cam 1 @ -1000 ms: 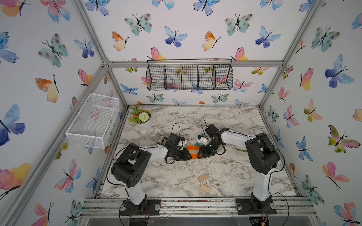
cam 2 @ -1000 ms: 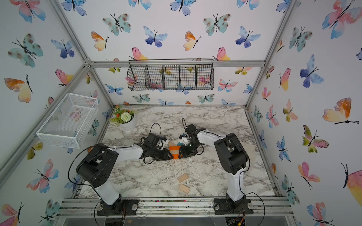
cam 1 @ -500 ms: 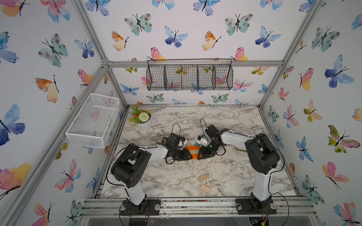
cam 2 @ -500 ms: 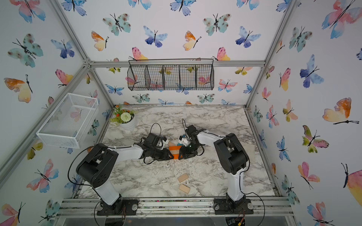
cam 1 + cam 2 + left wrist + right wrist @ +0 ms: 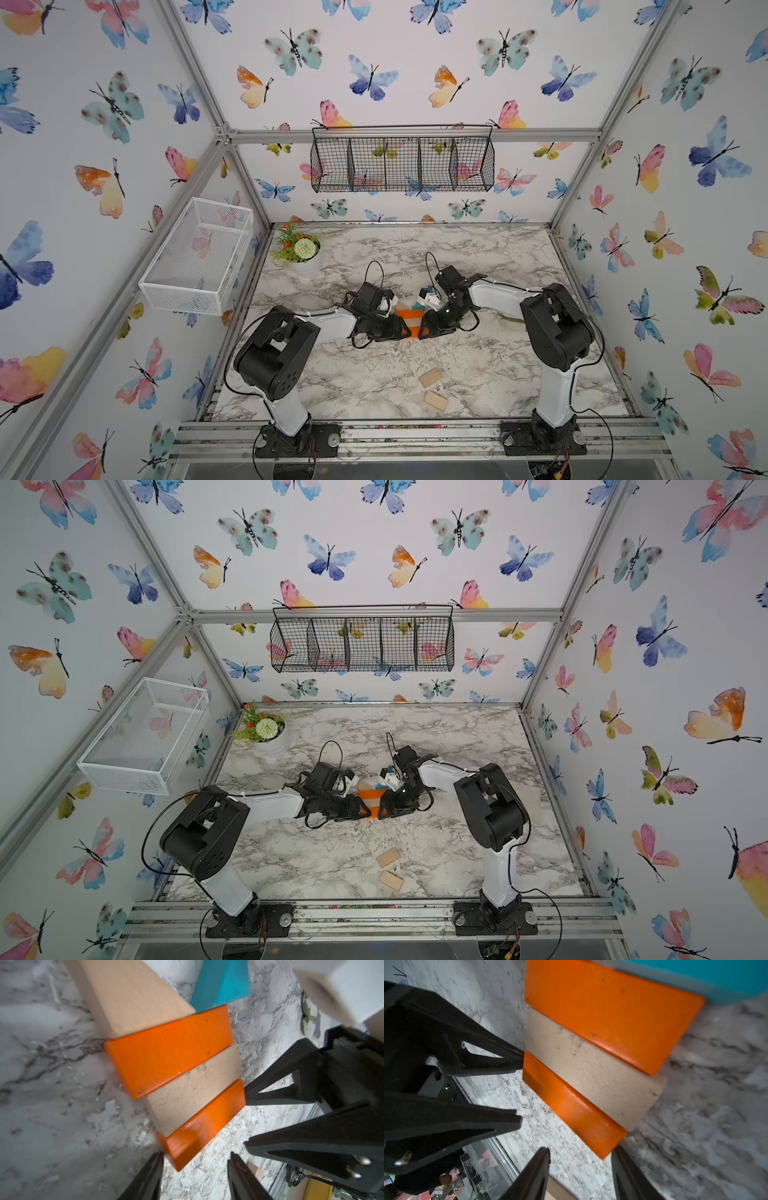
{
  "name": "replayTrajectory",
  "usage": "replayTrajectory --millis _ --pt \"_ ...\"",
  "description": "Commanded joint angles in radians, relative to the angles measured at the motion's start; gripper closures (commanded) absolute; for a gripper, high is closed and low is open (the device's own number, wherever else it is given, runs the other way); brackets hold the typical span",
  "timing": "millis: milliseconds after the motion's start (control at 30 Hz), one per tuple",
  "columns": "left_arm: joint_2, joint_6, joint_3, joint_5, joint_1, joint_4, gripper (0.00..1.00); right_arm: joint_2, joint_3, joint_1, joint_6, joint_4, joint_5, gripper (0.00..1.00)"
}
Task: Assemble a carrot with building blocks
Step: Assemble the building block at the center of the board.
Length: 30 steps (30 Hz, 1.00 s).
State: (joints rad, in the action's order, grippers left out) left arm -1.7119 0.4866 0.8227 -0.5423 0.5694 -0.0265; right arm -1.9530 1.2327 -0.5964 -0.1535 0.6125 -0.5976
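Note:
The carrot lies flat mid-table: a tan triangle and a teal triangle touch a wide orange bar, then a tan bar, then a shorter orange bar. My left gripper is open at that short bar's left end, one corner between its fingers. My right gripper is open at the opposite end, one finger close beside it. The two grippers face each other across the carrot. Two loose pale building blocks lie near the front edge.
A white pot of orange-and-green flowers stands at the back left corner. A white wire basket hangs on the left wall and a black wire basket on the back wall. Both arm bases sit at the front rail.
The left gripper's jaws have spread wider at the short orange bar's end. Both arms and the blocks stay where they were.

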Motion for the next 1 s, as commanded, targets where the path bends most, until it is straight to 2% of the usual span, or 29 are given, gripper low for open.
replayTrajectory --millis 0,500,967 --pt "0.034 -0.008 -0.011 0.050 -0.007 -0.039 0.38 0.019 -0.016 -0.003 0.002 -0.009 0.007 0.46" --pt "0.131 0.030 -0.103 0.050 -0.088 0.009 0.37 0.069 -0.027 0.003 -0.037 -0.062 0.090 0.46" --pt "0.178 0.036 -0.150 0.082 -0.125 0.014 0.36 0.040 -0.007 0.007 -0.043 -0.080 0.078 0.46"
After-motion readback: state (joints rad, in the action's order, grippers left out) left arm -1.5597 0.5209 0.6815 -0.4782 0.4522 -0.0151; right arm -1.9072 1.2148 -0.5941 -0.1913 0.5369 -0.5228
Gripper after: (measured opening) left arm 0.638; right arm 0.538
